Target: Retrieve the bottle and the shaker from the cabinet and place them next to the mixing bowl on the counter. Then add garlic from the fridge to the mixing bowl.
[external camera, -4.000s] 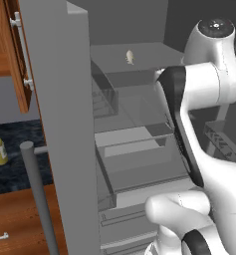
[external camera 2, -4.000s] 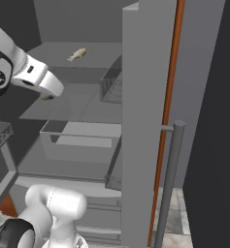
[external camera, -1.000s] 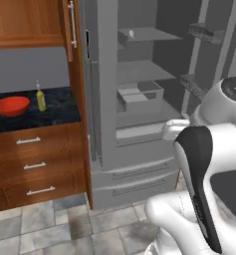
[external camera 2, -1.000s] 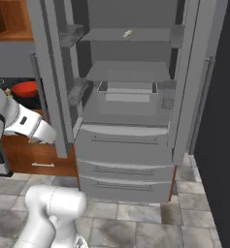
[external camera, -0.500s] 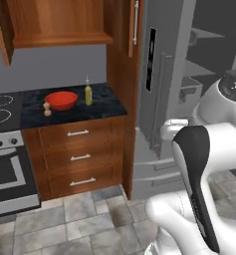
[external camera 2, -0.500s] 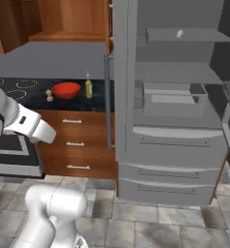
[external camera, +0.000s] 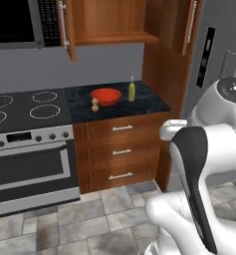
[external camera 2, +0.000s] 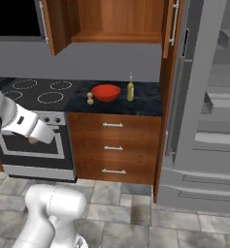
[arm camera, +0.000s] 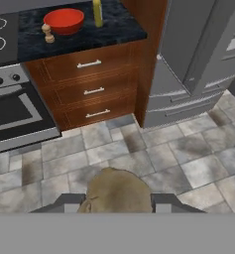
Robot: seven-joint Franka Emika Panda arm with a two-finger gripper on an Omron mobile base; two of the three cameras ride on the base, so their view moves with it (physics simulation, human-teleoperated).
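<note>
In the hand view my gripper is shut on a beige-brown garlic bulb, high above the tiled floor. The red mixing bowl sits on the dark counter. A yellow bottle stands just right of the bowl. A small pale shaker stands at its front left. Bowl, bottle and shaker are well ahead of the hand, beyond the drawers.
A stove and oven adjoin the counter on the left. Wooden drawers sit under the counter. Upper cabinet doors stand open above it. The grey fridge with an open door stands at the right. Tiled floor lies between.
The whole picture has shifted: the base has swung away from the open fridge to face the counter and stove. Bowl, bottle and shaker now sit near the middle of both base views.
</note>
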